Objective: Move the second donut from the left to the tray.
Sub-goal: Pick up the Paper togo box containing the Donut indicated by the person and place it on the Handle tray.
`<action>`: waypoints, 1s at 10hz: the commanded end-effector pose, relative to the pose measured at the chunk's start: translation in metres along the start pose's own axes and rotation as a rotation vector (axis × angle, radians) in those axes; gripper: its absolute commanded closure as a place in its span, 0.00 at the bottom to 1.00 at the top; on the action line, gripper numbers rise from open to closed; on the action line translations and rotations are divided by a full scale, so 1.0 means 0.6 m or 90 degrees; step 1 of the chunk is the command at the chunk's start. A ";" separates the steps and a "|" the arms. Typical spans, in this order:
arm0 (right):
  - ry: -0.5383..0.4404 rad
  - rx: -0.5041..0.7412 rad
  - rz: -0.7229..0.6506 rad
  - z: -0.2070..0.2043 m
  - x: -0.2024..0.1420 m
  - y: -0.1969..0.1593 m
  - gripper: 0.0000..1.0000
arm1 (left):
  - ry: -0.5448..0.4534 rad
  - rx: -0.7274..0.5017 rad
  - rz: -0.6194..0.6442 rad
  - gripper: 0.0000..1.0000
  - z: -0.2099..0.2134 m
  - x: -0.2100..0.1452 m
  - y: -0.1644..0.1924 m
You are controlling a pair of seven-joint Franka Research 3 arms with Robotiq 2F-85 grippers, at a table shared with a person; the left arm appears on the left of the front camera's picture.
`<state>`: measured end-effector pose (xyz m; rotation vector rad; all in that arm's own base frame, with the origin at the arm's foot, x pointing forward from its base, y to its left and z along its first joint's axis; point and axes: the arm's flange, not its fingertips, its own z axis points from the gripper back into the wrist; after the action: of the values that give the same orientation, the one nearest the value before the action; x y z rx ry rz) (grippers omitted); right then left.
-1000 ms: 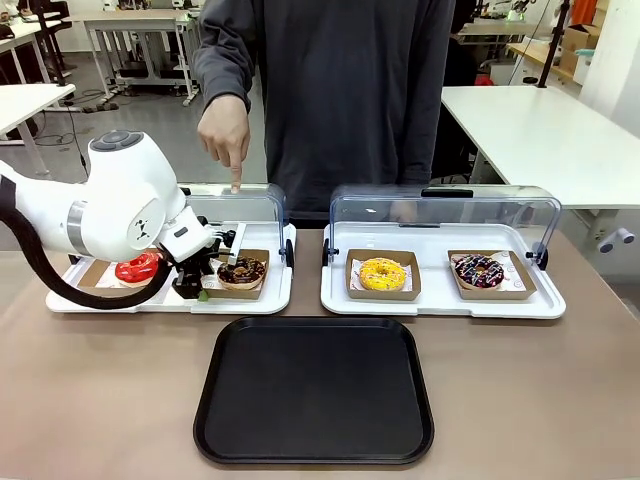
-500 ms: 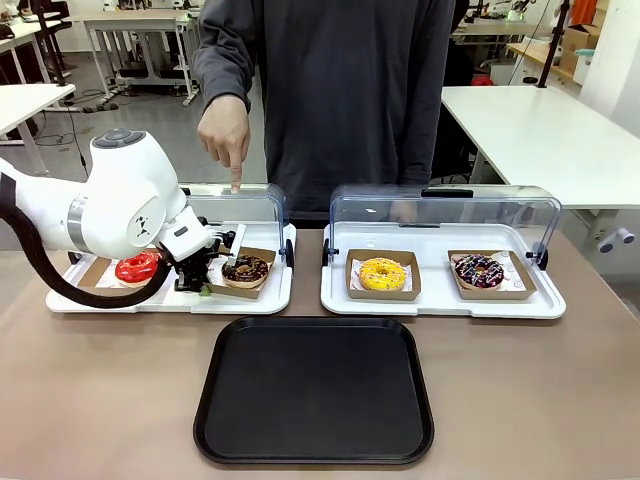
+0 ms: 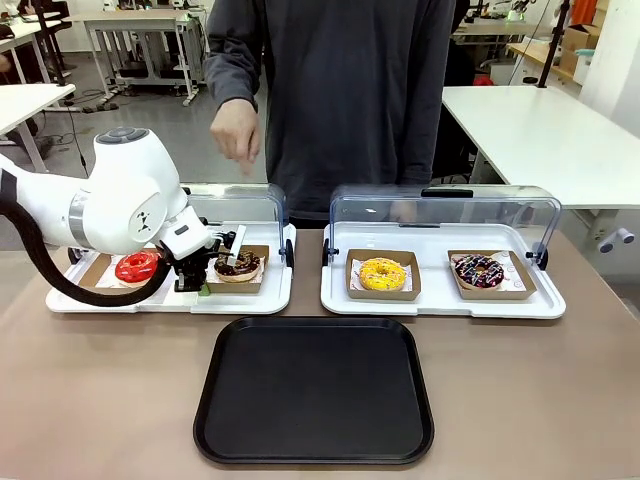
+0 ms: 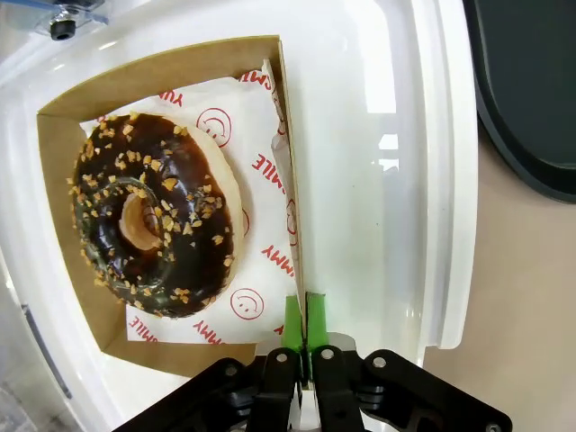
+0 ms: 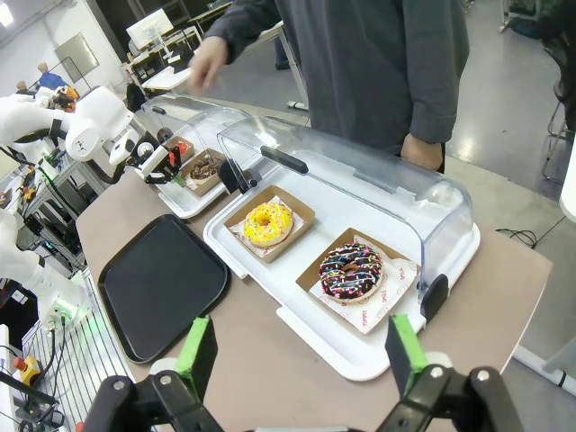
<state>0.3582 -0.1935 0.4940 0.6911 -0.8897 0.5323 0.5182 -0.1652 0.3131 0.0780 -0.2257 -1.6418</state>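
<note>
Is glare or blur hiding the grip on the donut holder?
Left wrist view: sharp, left gripper pinching the holder; glare washes out the white display tray beside it. Front view: donut crisp, the person's hand looks motion-blurred.

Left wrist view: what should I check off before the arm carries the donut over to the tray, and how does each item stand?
1. Left gripper shut on the side wall of the holder: ok.
2. Donut seated flat in the holder: ok.
3. Tray bare, ready to receive: ok.
4. Person's hand raised clear of the path: ok.
5. Holder lifted off the white base: cannot tell.
</note>
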 end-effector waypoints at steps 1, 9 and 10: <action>-0.016 0.003 0.009 -0.002 0.003 -0.001 0.00 | 0.005 0.010 -0.009 1.00 0.000 -0.001 -0.004; -0.016 0.003 0.009 -0.002 0.003 -0.001 0.00 | 0.023 0.033 0.028 0.99 0.075 0.012 -0.044; -0.016 0.003 0.009 -0.002 0.003 -0.001 0.00 | 0.018 0.042 0.034 0.99 0.095 0.018 -0.063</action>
<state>0.3583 -0.1934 0.4940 0.6912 -0.8893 0.5326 0.4919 -0.1662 0.3512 0.1255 -0.2613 -1.6088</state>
